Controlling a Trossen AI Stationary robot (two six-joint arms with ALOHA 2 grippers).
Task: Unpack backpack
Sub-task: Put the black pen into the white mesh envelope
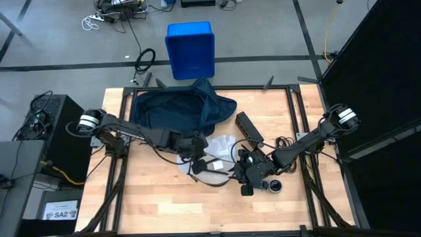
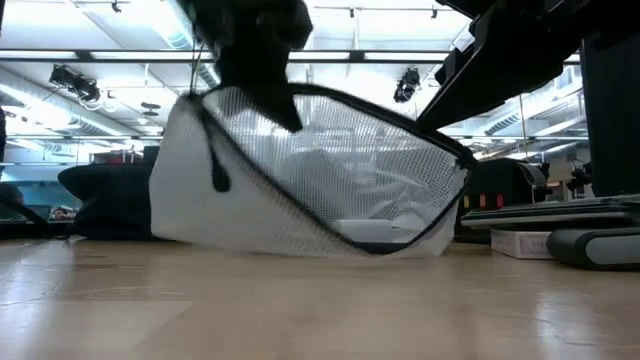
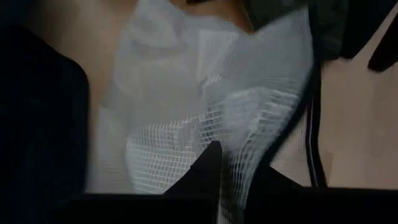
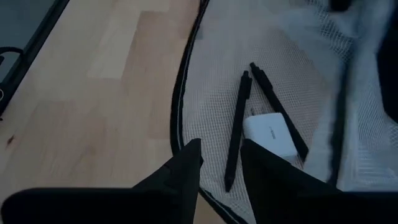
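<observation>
I see the wooden table [image 1: 164, 210] first, and on its far half the backpack [image 1: 181, 108], a slumped navy heap lying open toward the middle, just in front of the blue bin [image 1: 191, 49] that stands on the floor beyond the table edge. It looks flat, so I judge much of its load is already out.

Next in size is the white mesh pouch [image 2: 320, 180], which sits near the centre of the table, clear of the backpack, with its black zipper edge arched up. My left gripper [image 1: 197, 148] is pinched tight on the pouch's upper edge; I read that as holding the mouth up so the other arm can reach inside.

My right gripper [image 4: 219, 163] hovers at the pouch's rim with its fingers a narrow gap apart and nothing between them yet. Through the mesh I see two black pens [image 4: 239, 118] and a small white charger block [image 4: 268, 134], lying touching one another. The nearer pen's tip points between my right fingers, so I judge that pen is the next pick; the mesh could snag.

A black bar [image 1: 249, 127] lies beside the backpack.
</observation>
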